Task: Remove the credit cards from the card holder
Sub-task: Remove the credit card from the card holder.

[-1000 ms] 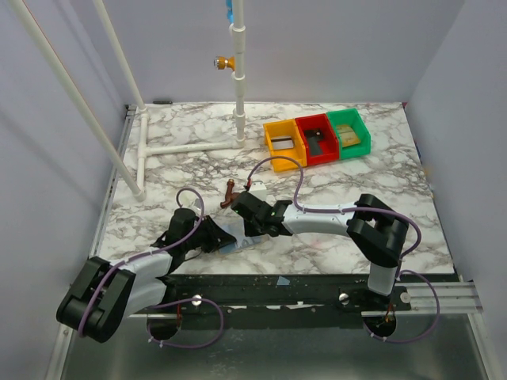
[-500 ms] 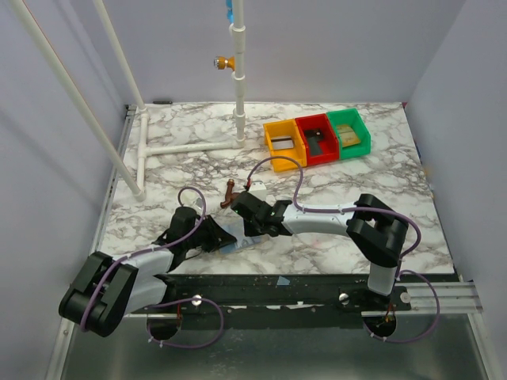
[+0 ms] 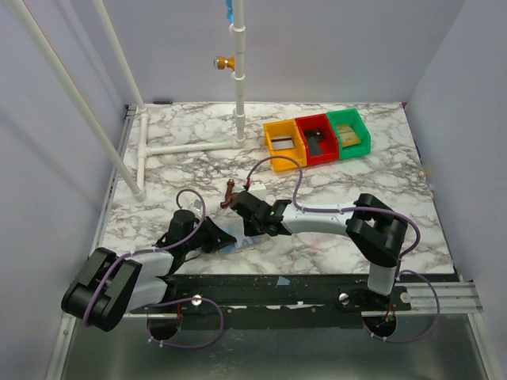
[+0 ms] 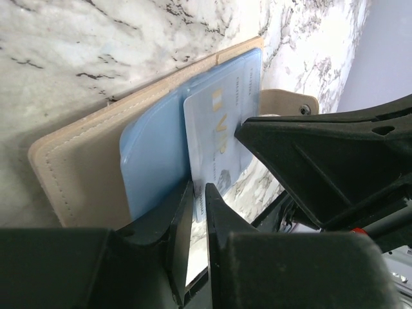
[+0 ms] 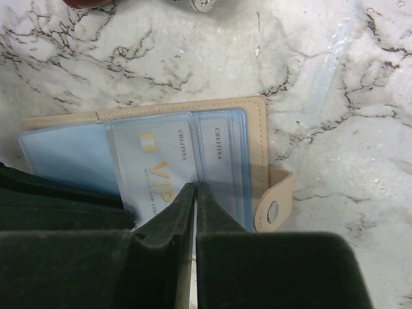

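The card holder point(image 5: 259, 143) lies open on the marble, a tan wallet with blue plastic sleeves point(image 4: 149, 161) and a snap tab. It shows as a bluish patch point(image 3: 231, 237) between the two grippers in the top view. A pale credit card point(image 4: 215, 129) printed VIP point(image 5: 154, 168) sticks partway out of a sleeve. My left gripper point(image 4: 197, 194) has its jaws drawn close on that card's near edge. My right gripper point(image 5: 195, 188) is shut with the edge of a sleeve between its jaws. Its tips hold the sleeve's edge beside the card. A second card point(image 5: 219, 154) sits deeper in its pocket.
Yellow point(image 3: 283, 143), red point(image 3: 315, 138) and green point(image 3: 349, 131) bins stand in a row at the back right. A white pipe frame point(image 3: 190, 148) lies at the back left. A small brown object point(image 3: 229, 192) sits just beyond the grippers. The table's front edge runs close in front of the holder.
The left gripper has stayed in place and its jaws have narrowed slightly. The right arm and the holder have stayed put.
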Robot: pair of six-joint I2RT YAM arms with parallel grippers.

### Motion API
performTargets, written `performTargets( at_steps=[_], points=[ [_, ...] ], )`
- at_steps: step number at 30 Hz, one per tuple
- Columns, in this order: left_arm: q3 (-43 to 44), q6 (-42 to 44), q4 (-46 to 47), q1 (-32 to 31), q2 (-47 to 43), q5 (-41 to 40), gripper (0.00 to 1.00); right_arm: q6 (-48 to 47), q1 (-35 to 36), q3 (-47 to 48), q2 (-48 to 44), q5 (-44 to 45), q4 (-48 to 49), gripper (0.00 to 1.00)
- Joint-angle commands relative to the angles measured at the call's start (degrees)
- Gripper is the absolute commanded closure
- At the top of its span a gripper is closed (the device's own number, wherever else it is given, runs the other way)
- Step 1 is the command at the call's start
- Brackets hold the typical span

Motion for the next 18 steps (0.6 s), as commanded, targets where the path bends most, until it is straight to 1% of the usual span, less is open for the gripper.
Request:
performTargets(
  at_steps=[1, 4, 7, 8, 12, 18],
  points=[
    [-1.0, -2.6, 6.0, -0.3, -0.6, 2.0, 0.86, 0.2, 0.6, -1.7, 4.9, -2.7, -3.7, 0.95],
    [-1.0, -2.9, 5.6, -0.3, -1.3, 2.2, 0.89, 0.2, 0.6, -1.7, 4.8, -2.5, -3.8, 0.95],
    [-1.0, -3.3, 5.9, -0.4, -1.4, 2.4, 0.96, 0.3, 0.6, -1.8, 4.8, -2.0, -3.9, 0.95],
    [-1.0, -3.6, 6.1, -0.3, -1.4, 2.5, 1.0, 0.3, 0.6, -1.9, 4.7, -1.7, -4.0, 0.95],
    [-0.9, -4.3, 6.3, -0.3, -1.4, 3.2, 1.0, 0.2, 0.6, -2.3, 4.5, -0.3, -4.5, 0.95],
    [-0.3, -3.8, 1.7, -0.3, -2.1, 2.4, 1.0, 0.2, 0.6, -2.6, 3.7, 3.1, -5.8, 0.94]
  ],
)
